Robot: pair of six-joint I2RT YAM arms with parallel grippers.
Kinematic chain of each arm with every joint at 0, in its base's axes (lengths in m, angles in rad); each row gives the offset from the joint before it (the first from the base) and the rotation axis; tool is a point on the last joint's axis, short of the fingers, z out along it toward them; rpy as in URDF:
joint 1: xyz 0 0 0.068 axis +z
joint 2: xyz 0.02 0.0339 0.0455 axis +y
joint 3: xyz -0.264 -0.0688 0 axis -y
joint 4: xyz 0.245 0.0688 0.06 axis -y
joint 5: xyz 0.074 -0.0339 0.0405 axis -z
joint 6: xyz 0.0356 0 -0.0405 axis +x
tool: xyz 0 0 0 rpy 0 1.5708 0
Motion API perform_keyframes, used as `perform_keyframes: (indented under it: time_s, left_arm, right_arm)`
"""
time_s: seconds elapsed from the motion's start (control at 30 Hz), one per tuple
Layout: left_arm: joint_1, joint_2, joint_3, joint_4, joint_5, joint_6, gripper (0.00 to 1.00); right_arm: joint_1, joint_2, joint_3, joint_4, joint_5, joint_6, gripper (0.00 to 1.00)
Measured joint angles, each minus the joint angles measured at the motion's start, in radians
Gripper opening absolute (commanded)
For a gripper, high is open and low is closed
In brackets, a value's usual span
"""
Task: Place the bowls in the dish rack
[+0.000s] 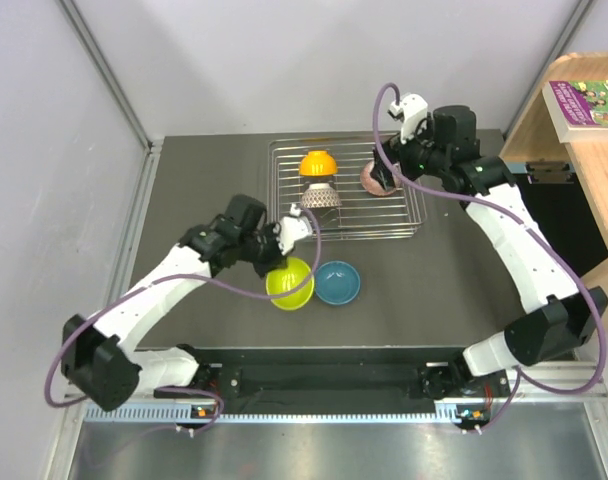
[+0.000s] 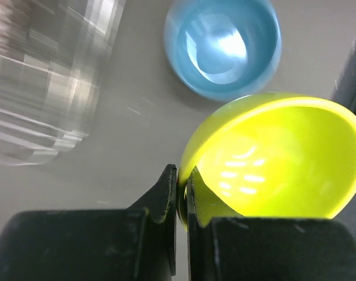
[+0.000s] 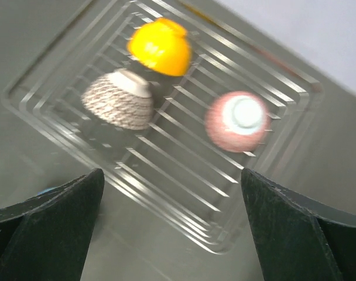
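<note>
Left tool nipped on the rim of the lime green bowl

The left tool [image 2: 181, 178] has its two dark fingers [image 2: 164, 196] drawn nearly together on the rim of the lime green bowl [image 2: 277, 158], one finger on the outer wall and the other against the glossy inside. The bowl is tilted, its hollow facing the camera. Just beyond it the blue bowl [image 2: 222, 47] sits mouth up on the grey counter [image 2: 125, 140]. At upper left the dish rack [image 2: 49, 88] shows as a blur of bright bars
</note>
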Motion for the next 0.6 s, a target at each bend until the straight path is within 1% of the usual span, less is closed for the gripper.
perform_keyframes:
  time_s: [0.1, 0.17, 0.27, 0.43, 0.5, 0.6]
  left_arm:
    - [0.021, -0.054, 0.085, 0.012, -0.004, 0.001, 0.00]
    - [0.030, -0.080, 0.116, 0.052, -0.011, 0.000, 0.00]
    - [0.030, -0.082, 0.125, 0.092, -0.027, 0.000, 0.00]
    - [0.030, -0.042, 0.126, 0.142, -0.060, -0.002, 0.00]
    - [0.031, -0.022, 0.136, 0.157, -0.071, -0.005, 0.00]
    - [0.031, -0.002, 0.165, 0.167, -0.080, -0.011, 0.00]
  right_arm:
    - [-0.008, 0.043, 0.000, -0.009, -0.109, 0.053, 0.99]
    - [-0.011, 0.092, 0.002, -0.019, -0.207, 0.094, 0.99]
    - [-0.012, 0.159, 0.005, -0.030, -0.338, 0.140, 0.98]
    - [-0.013, 0.252, 0.004, -0.032, -0.601, 0.221, 0.97]
    - [-0.014, 0.257, -0.022, 0.003, -0.708, 0.270, 0.95]
    - [-0.014, 0.255, -0.089, 0.105, -0.838, 0.364, 0.96]
